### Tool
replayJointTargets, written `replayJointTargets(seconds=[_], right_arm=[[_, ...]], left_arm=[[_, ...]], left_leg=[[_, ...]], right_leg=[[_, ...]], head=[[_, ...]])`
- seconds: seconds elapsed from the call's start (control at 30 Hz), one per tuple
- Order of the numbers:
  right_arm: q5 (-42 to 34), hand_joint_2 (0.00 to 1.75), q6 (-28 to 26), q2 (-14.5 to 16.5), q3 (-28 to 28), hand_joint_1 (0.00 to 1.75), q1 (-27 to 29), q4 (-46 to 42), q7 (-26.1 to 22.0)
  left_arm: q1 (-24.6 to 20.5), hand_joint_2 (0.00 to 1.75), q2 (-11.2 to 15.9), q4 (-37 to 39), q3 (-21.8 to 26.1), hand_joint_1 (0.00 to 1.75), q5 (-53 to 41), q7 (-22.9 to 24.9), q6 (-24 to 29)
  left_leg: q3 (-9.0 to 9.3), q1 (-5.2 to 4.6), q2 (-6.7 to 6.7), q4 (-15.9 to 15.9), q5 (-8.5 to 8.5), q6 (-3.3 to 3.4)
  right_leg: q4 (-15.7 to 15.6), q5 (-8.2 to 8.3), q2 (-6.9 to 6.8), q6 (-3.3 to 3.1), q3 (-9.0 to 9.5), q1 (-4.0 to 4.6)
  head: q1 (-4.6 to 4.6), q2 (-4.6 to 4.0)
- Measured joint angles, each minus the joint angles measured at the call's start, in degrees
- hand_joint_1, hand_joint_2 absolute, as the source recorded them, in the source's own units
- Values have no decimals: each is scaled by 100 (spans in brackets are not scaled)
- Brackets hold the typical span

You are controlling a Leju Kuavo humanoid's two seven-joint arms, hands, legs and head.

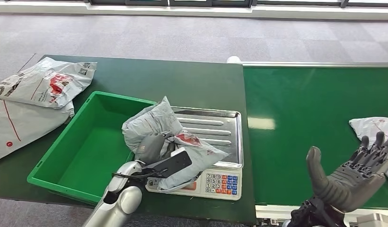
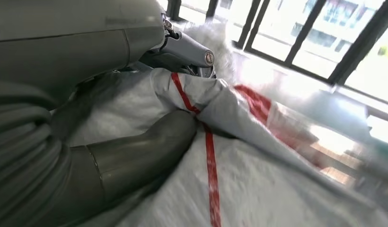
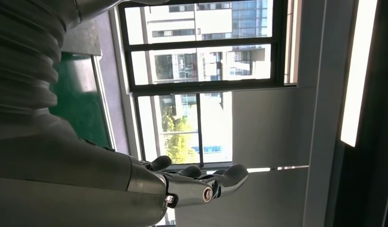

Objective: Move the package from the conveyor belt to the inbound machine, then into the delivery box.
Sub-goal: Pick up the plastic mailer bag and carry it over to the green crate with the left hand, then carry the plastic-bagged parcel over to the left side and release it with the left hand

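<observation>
Left arm (image 1: pixel 117 198): silver rounded shell, black cable looped at wrist, black flat camera mount at 1 o'clock of it. Left hand (image 1: pixel 152 147): matte grey; thick smooth thumb (image 2: pixel 135 156), ribbed grey cover, round screw at joint. Right hand (image 1: pixel 353 172): dark grey, segmented fingers (image 1: pixel 372 146), thick smooth thumb; glossy metallic fingers with round screw in wrist view.
</observation>
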Motion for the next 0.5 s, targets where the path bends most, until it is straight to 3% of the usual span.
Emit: replayJointTargets(seconds=[0.2, 0.5], right_arm=[[-9, 175, -220, -80, 0, 0, 226, -106, -2], [-207, 175, -385, -373, 201, 0, 326, -113, -1]], left_arm=[[237, 175, 329, -1885, 832, 175, 379, -289, 1580], [755, 175, 634, -2893, 1769, 175, 570, -527, 2061]], left_leg=[[-68, 7, 0, -2, 12, -6], [-79, 10, 1, -4, 12, -7]], right_leg=[[2, 11, 0, -7, -70, 14], [2, 9, -2, -11, -79, 13]], head=[[1, 0], [1, 0]])
